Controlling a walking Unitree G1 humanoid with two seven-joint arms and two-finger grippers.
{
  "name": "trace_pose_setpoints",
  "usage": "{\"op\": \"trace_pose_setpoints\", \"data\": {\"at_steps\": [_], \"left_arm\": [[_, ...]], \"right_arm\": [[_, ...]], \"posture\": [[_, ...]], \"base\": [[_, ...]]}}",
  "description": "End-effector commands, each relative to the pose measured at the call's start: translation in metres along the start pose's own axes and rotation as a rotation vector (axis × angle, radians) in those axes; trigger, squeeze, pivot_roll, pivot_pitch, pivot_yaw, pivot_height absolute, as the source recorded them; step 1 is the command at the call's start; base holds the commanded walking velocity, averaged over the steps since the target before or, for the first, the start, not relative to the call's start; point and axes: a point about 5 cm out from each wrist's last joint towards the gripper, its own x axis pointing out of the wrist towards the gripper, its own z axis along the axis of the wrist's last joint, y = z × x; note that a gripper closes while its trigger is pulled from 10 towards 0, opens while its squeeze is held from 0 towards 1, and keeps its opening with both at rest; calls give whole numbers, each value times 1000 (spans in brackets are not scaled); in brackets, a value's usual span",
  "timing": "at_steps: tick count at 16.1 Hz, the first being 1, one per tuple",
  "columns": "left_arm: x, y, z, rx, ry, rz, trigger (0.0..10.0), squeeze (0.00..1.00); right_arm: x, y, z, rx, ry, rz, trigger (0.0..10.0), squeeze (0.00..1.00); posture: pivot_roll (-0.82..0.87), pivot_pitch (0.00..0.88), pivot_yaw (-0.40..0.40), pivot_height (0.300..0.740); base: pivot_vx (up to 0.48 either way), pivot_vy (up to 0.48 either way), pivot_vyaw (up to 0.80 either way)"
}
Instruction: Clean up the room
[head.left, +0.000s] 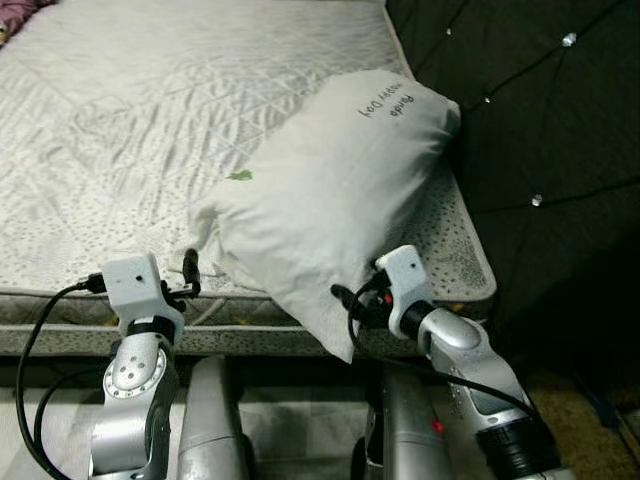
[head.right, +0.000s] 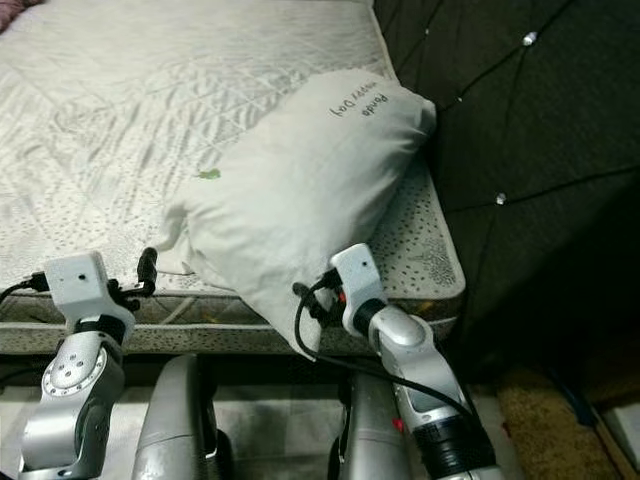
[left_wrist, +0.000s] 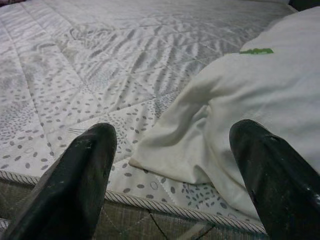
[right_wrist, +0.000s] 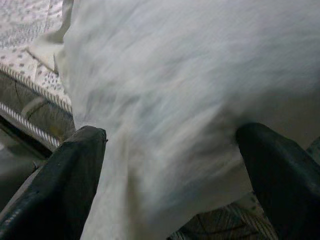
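A white pillow (head.left: 330, 190) with small printed lettering and a green mark (head.left: 240, 176) lies at the near right corner of the quilted mattress (head.left: 130, 120). Its lower corner hangs over the mattress edge. My left gripper (head.left: 190, 272) is open at the mattress edge, level with the pillow's loose left corner (left_wrist: 170, 150), which lies between and just beyond its fingers (left_wrist: 85, 165). My right gripper (head.left: 346, 300) is open against the overhanging corner, and pillow cloth (right_wrist: 190, 100) lies between its two spread fingers (right_wrist: 75, 165).
A black tufted headboard (head.left: 540, 120) rises right of the mattress, close behind the pillow. The mattress's piped front edge (head.left: 60, 300) runs across just ahead of both wrists. Brownish floor (head.left: 590, 400) lies at the lower right.
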Motion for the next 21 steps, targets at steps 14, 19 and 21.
{"op": "trace_pose_setpoints", "data": {"at_steps": [14,19,21], "left_arm": [[-7,7,2,23,28,15,10000,0],[-5,4,2,26,25,5,10000,0],[-5,3,0,7,33,3,10000,0]], "right_arm": [[48,15,30,298,4,-23,0,0],[46,-8,25,365,-23,-175,0,0],[45,-13,26,387,-34,-209,0,0]], "posture": [[22,52,-38,533],[25,33,-37,533],[24,18,-34,533]], "base": [[0,0,0],[0,0,0],[0,0,0]]}}
